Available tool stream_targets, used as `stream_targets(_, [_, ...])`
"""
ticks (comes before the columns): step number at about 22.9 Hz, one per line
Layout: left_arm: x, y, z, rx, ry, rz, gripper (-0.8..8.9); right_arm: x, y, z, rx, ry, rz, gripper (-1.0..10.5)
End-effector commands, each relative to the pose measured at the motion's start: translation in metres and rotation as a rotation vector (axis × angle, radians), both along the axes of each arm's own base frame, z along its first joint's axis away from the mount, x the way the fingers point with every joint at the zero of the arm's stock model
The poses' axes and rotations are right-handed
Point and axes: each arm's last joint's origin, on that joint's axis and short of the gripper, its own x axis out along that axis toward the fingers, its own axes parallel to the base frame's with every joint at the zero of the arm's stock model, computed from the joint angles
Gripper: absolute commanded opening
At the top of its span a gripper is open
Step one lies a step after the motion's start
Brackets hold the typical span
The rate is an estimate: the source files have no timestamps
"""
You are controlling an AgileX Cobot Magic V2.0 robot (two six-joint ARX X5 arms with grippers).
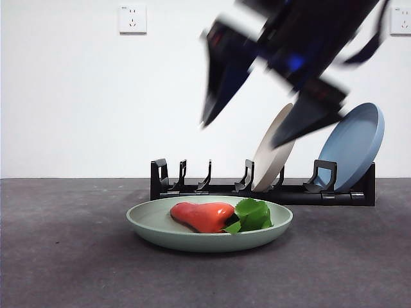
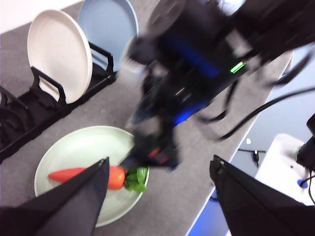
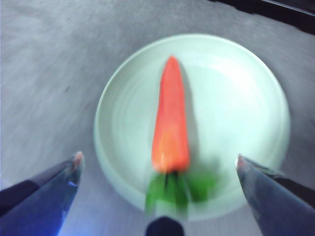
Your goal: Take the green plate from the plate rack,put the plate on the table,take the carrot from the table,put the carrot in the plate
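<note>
Nearest on the flat, dark grey, mottled matte surface [image 1: 64,256] sits the round, shallow, pale mint-green plate [image 1: 154,224] with its raised rim. Inside it lies the short, glossy orange-red toy carrot [image 1: 202,216], its bunch of bright green leaves toward the right of the front view.

Above the plate, blurred and dark, hangs the right hand [image 1: 270,115], its two black jaws spread wide and empty. From its own wrist camera the right hand [image 3: 157,164] looks straight down on the carrot [image 3: 171,123] lengthwise in the plate [image 3: 246,98], jaws on either side and clear of it. The left hand [image 2: 160,169] is held off to the side, jaws also spread, holding nothing.

Behind stands the long, low black plastic rack [image 1: 212,189] with curved prongs, carrying a beige plate [image 1: 270,157] and a blue plate [image 1: 353,144], both leaning. On the white wall beyond are two white sockets [image 1: 132,18]; no writing is readable.
</note>
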Motion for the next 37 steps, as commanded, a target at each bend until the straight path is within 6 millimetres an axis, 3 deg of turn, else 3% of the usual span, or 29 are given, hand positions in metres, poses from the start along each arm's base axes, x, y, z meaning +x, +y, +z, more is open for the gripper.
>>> stream_targets(1, [-0.001, 0.001, -0.002, 0.02, 0.013, 0.0, 3.45, -0.026, -0.021, 0.019, -0.012, 0.036, 0.028, 6.0])
stream_targets(6, [-0.002, 0.004, -0.008, 0.081, 0.046, -0.003, 3.45, -0.082, -0.068, 0.046, -0.027, 0.116, 0.061, 6.0])
stream_targets(11, [-0.004, 0.006, -0.012, 0.123, 0.084, -0.027, 3.41, -0.112, -0.094, 0.056, -0.001, 0.114, 0.077, 5.9])
stream_targets(13, [-0.005, 0.006, -0.013, 0.122, 0.102, -0.053, 2.57, -0.115, -0.097, 0.058, 0.009, 0.101, 0.077, 4.8])
stream_targets(16, [-0.006, 0.006, -0.013, 0.121, 0.112, -0.069, -0.17, -0.117, -0.098, 0.059, 0.016, 0.092, 0.077, 1.2])
stream_targets(17, [-0.006, 0.006, -0.013, 0.121, 0.112, -0.069, -0.05, -0.117, -0.098, 0.059, 0.016, 0.092, 0.077, -0.1])
stream_targets(37, [-0.006, 0.006, -0.014, 0.128, 0.114, -0.066, -0.04, -0.117, -0.098, 0.059, 0.016, 0.091, 0.072, 0.0])
